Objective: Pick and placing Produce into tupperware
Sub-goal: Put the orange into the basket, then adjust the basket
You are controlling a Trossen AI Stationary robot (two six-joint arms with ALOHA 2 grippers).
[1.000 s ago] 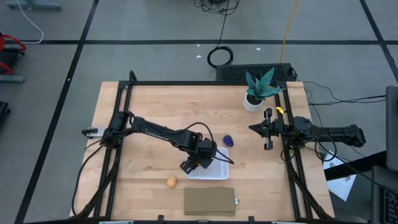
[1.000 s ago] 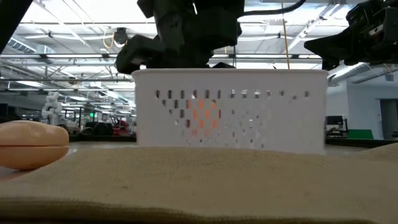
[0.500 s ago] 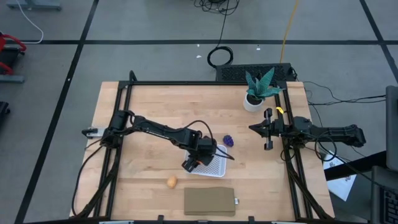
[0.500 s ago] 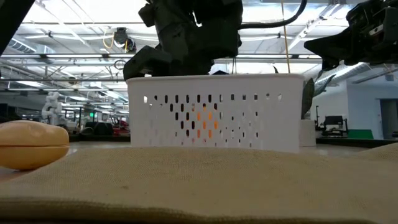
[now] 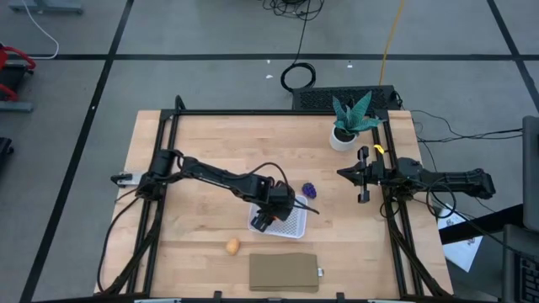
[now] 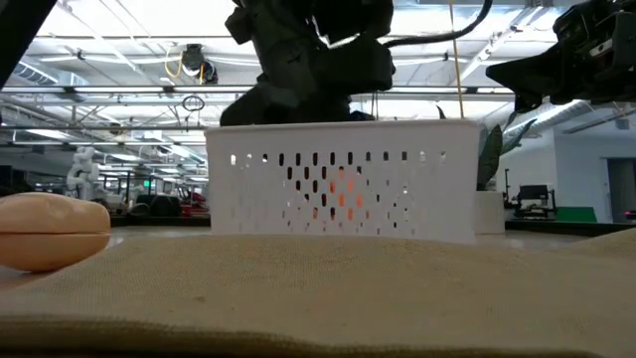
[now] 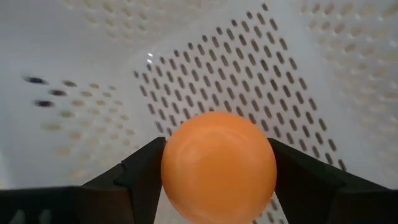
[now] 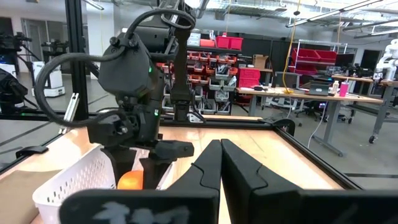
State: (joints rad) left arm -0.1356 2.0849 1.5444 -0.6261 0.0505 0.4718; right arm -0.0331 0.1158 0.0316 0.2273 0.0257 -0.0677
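Observation:
My left gripper [image 5: 271, 217] reaches down into the white tupperware [image 5: 280, 222] and is part open around the bright orange piece [image 7: 219, 165]. In the low view, orange [image 6: 342, 194] glows through the perforated wall of the tupperware [image 6: 248, 199]. The dark purple piece [image 5: 309, 190] lies on the table just beyond the tupperware's far right corner. On the wood to the near left of the tupperware rests the tan-brown piece [image 5: 232, 246]. My right gripper [image 5: 352, 174] waits shut near the table's right edge, above the table. My left gripper straddles the orange piece at its widest part [image 7: 171, 168], one finger [image 7: 140, 180] on each side. It comes from above, pointing down into the tupperware. The piece is inside the walls, above the mesh bottom [image 7: 249, 81]; whether it touches that bottom I cannot tell.
A flat brown pad [image 5: 284, 272] lies at the near edge, just in front of the tupperware. A green potted plant [image 5: 348, 123] stands at the far right. Black rails [image 5: 162, 177] run along the table's left and right sides. Bare wood stretches across the far left.
My left gripper, around the orange piece, has moved from the tupperware's left rim toward the table's right, farther in over its middle. The tupperware has turned and shifted a little on the table. My right arm has kept still.

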